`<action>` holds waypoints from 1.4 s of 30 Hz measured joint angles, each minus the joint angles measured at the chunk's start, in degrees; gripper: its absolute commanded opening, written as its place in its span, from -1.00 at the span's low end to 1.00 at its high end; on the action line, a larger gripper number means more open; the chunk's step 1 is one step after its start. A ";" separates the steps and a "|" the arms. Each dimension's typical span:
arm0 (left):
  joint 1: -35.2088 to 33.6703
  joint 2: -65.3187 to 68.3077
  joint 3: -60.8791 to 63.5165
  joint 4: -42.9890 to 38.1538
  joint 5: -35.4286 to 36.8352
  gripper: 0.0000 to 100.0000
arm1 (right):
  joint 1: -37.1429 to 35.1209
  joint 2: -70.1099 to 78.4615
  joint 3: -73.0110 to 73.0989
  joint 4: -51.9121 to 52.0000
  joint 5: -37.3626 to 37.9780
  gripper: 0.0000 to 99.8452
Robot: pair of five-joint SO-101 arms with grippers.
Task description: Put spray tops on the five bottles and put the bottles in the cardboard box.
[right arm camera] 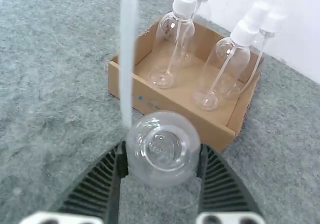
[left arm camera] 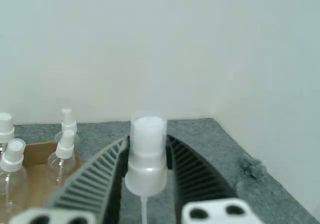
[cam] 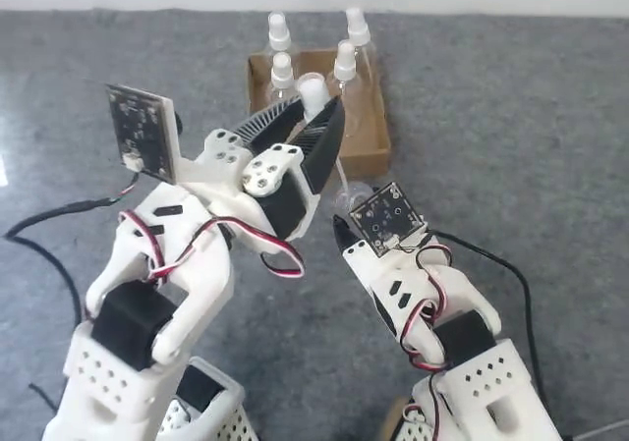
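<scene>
High view: the left jaws are clamped shut on the last spray top (cam: 313, 91) and hold it upright over the near edge of the cardboard box (cam: 373, 138). Its thin dip tube (cam: 339, 174) hangs down toward the bare bottle (cam: 351, 194), which the right jaws grip just below it. Four capped bottles (cam: 344, 63) already stand in the box, at the far side of the desk (cam: 511, 117).

Left wrist view: the jaws sit snug on either side of the spray top (left arm camera: 148, 154), with the dip tube (left arm camera: 144, 211) pointing straight down.

Right wrist view: the jaws pinch the bottle (right arm camera: 162, 146) from both sides. You're looking at it end-on, so its long axis runs roughly in line with the dip tube (right arm camera: 129, 59). Thing is, the tube comes down at the bottle's edge, off to one side rather than dead centre. I can't tell if the tip is actually inside. I reckon the top needs a nudge across before it goes down.
</scene>
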 measured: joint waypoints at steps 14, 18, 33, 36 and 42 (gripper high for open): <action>1.32 0.00 7.30 -9.32 0.18 -0.97 | -0.09 0.00 0.00 0.00 0.00 -0.85; 1.85 0.00 10.73 -12.22 0.26 -0.97 | 0.00 0.00 0.00 0.00 0.00 -0.85; 2.20 0.00 15.12 -12.40 -2.64 -0.97 | 0.00 0.00 0.00 0.00 0.00 -0.85; 2.20 0.00 15.82 -12.40 -2.81 -0.97 | -0.09 0.00 0.00 0.00 0.00 -0.85; 0.70 0.00 17.23 -12.40 -4.92 -0.97 | -0.09 -1.23 0.09 0.00 0.00 -0.85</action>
